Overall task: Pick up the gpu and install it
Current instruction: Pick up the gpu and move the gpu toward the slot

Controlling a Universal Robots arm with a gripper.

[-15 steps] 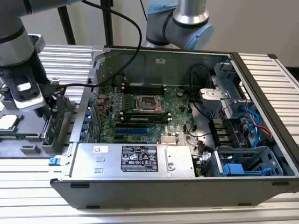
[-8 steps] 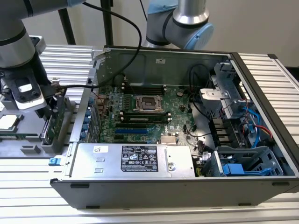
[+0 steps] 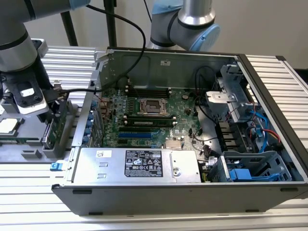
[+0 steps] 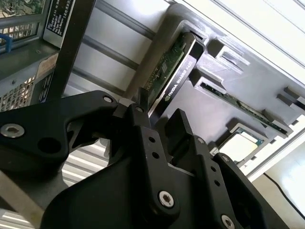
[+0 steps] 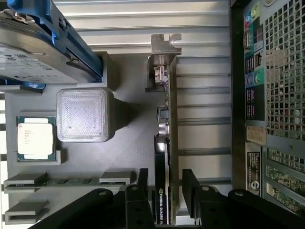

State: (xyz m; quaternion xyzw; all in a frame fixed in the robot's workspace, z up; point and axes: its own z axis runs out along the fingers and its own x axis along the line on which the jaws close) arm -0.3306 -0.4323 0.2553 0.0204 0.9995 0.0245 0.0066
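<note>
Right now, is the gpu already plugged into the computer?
No, the gpu stands on edge in the gray tray outside the computer case, with the open gripper straddling it.

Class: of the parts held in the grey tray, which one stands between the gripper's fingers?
The gpu, upright on edge with a black shroud; the processor lies flat.
</note>
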